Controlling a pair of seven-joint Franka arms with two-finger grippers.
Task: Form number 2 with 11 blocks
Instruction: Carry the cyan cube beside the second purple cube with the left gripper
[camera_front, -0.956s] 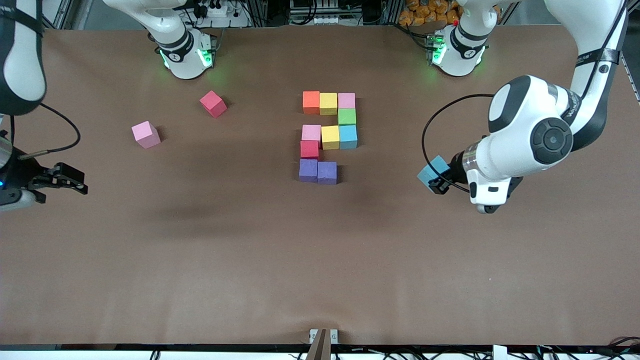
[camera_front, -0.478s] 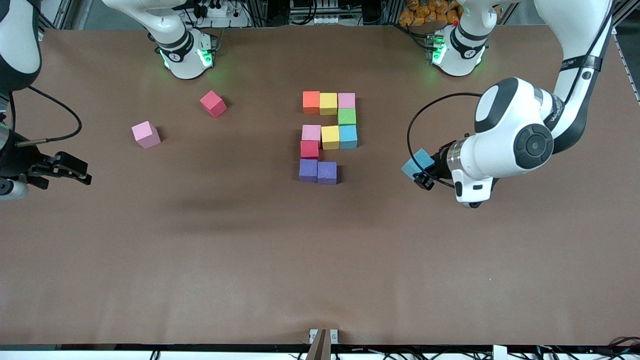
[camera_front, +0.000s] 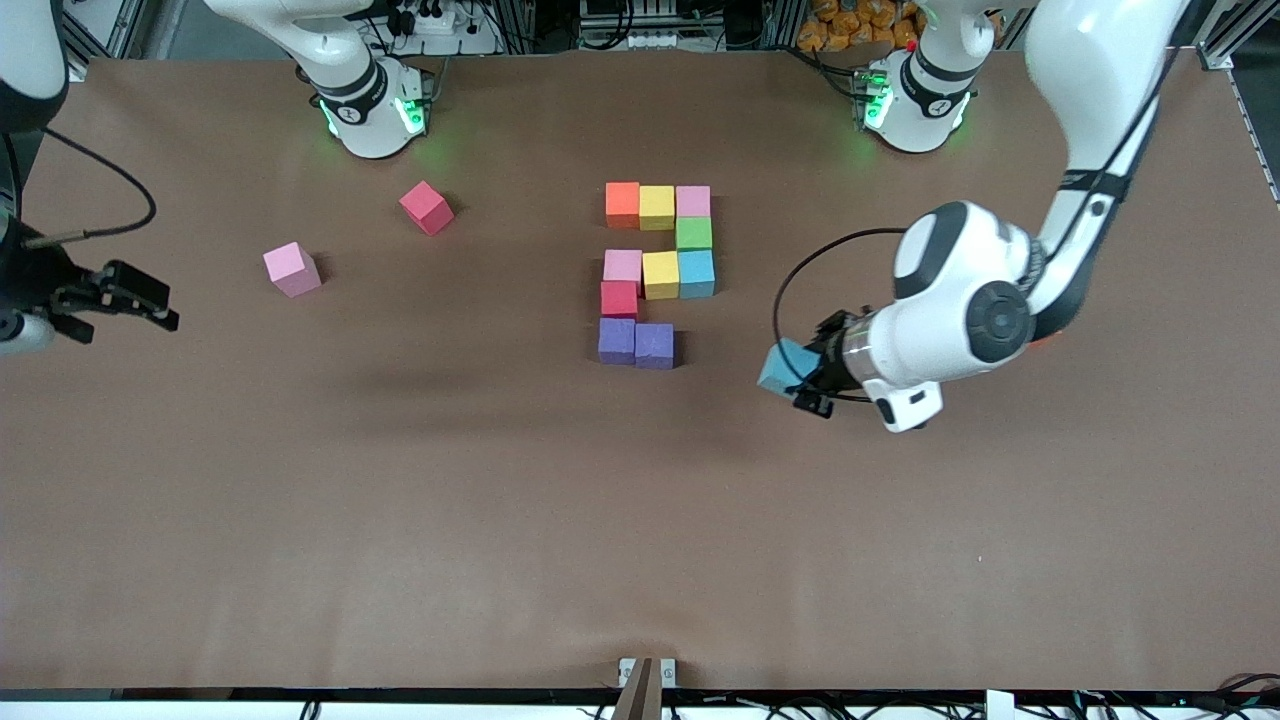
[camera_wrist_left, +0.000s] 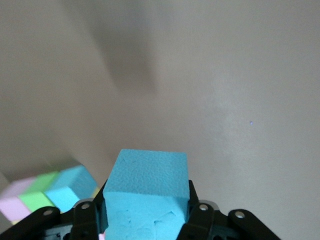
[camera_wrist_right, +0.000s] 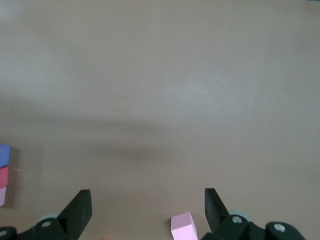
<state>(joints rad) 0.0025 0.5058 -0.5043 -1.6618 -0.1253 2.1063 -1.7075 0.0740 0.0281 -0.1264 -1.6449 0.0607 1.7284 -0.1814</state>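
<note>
Your left pincer (camera_front: 800, 385) grips a matte light blue foam cube (camera_front: 785, 367) over bare brown bench (camera_front: 640, 520), beside the unfinished number 2 (camera_front: 655, 275) of ten square-edged cubes mid-bench. Your right pincer (camera_front: 135, 300) waits wide open at the right arm's edge; loose pink cube (camera_front: 291, 269) and red cube (camera_front: 426, 207) lie near it

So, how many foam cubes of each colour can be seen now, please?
Orange foam cubes: 2, one almost hidden behind the left arm
Yellow: 2
Pink: 3
Green: 1
Light blue: 2, one in the left gripper
Red: 2
Purple: 2
Total: 14
</note>
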